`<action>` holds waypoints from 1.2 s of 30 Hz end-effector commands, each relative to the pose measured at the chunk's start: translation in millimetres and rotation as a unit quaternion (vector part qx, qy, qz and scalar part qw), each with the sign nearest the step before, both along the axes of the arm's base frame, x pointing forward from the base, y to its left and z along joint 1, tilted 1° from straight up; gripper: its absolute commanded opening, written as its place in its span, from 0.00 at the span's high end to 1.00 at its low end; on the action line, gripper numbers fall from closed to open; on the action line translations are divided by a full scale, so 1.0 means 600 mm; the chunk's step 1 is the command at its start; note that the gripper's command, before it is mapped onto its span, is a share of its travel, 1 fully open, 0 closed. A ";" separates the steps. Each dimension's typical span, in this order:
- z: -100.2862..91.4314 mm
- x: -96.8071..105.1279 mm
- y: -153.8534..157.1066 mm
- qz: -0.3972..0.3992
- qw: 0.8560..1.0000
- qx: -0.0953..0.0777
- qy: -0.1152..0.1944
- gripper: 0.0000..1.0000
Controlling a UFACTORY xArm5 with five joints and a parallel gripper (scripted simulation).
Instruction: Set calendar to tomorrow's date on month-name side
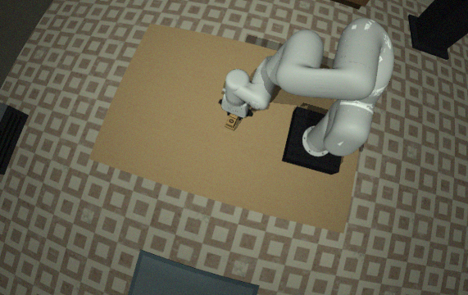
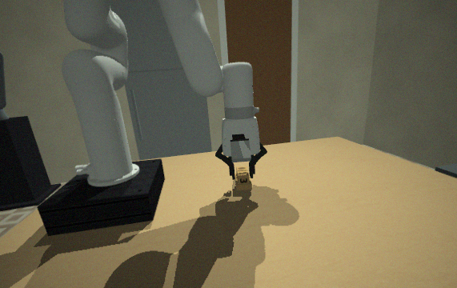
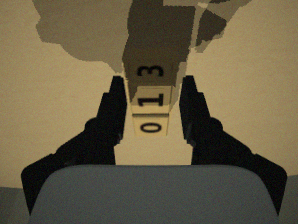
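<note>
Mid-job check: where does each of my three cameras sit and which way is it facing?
Top: overhead, looking straight down on the tan table; whole white arm shows.
Exterior: table height, facing the arm's black base and the gripper.
Wrist: behind the black fingers, looking down.
Exterior and wrist share the small wooden numbered cubes.

A home-like room: patterned tiled floor (image 1: 53, 229) (brown door (image 2: 258, 60) behind), wooden table (image 1: 168, 164).
</note>
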State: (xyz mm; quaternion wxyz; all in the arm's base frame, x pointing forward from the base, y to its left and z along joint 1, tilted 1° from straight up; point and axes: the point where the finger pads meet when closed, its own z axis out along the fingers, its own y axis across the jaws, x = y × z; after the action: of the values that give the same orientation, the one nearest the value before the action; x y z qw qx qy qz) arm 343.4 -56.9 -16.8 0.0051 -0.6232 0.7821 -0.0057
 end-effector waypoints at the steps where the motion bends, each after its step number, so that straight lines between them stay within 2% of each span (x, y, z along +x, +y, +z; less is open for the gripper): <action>1: -0.009 0.003 -0.001 0.000 1.000 0.000 -0.002 0.51; 36: -0.015 0.003 -0.001 0.000 1.000 0.000 -0.002 0.51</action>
State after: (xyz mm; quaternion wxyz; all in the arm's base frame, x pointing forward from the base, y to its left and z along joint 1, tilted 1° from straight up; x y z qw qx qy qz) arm 343.8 -57.0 -26.4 0.0053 -0.6232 0.7821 -0.0059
